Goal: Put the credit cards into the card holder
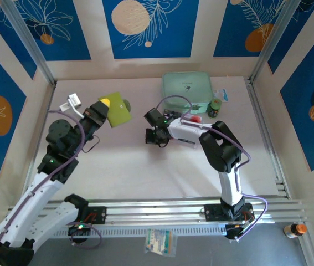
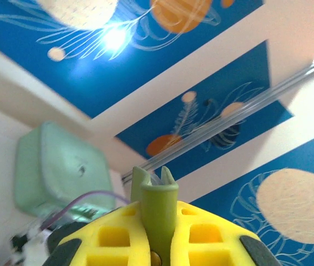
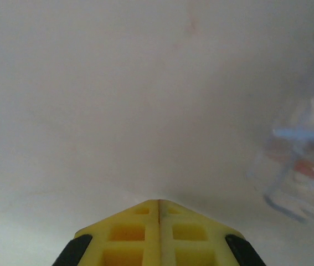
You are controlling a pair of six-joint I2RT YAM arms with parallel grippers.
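Card holder (image 1: 117, 110): olive-green and squarish, located at about 11 o'clock from the bench (image 1: 123, 166) centre in the overhead view and held up off the surface. The left pincer (image 1: 106, 105) is clenched on its 9 o'clock edge, so the flat face is turned toward the overhead camera. In the left wrist view the card holder (image 2: 158, 188) is edge-on, standing upright between the yellow fingers (image 2: 112, 235) of the left pincer (image 2: 158, 210), with the blue patterned wall panels behind it. The right pincer (image 1: 154, 136) hangs near the bench centre, well apart from the card holder and toward its 4 o'clock. It is clenched and grasps nothing. In the right wrist view its two yellow fingers meet in a closed seam (image 3: 159, 202) over bare white bench (image 3: 118, 100). A blurred clear plastic container (image 3: 298, 177) lies at 3 o'clock in that view; a red mark inside it is too blurred to identify. A mint-green case (image 1: 187, 88) sits at 1 o'clock on the bench, also visible at 9 o'clock in the left wrist view (image 2: 57, 172). A small dark bottle with a green cap (image 1: 216, 107) stands just beside the case at its 4 o'clock. The white piece at 9 o'clock from the card holder is part of the left arm, apart from it.
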